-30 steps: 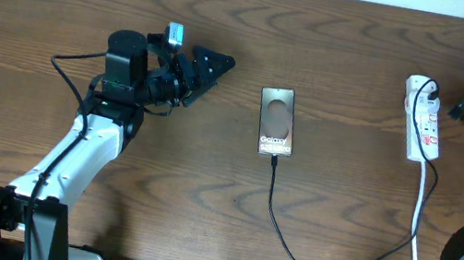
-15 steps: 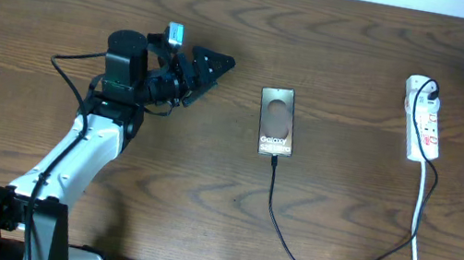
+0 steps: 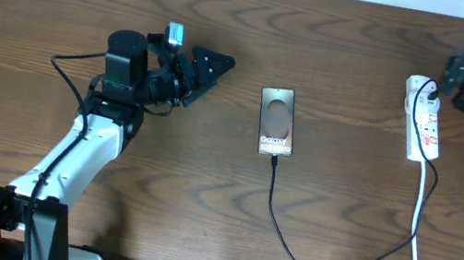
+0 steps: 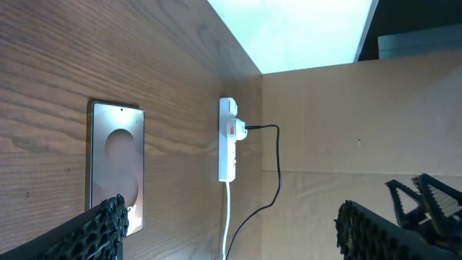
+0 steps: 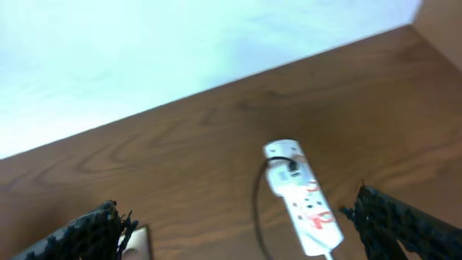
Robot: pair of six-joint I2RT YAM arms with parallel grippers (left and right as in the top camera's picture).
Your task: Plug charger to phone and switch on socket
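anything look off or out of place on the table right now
Nothing stands out. The phone lies flat, the charger cable curves loosely to its lower edge, and the power strip lies straight with a white plug in its far end.

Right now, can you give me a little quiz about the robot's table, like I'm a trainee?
1. True or false: an end effector is gripping the phone.
2. What colour is the socket? A white, B blue, C green.
3. Fill in: the charger cable runs from the socket to the ____.
Key: 1 false, the left end effector and right end effector are open and apart from it; 2 A; 3 phone.
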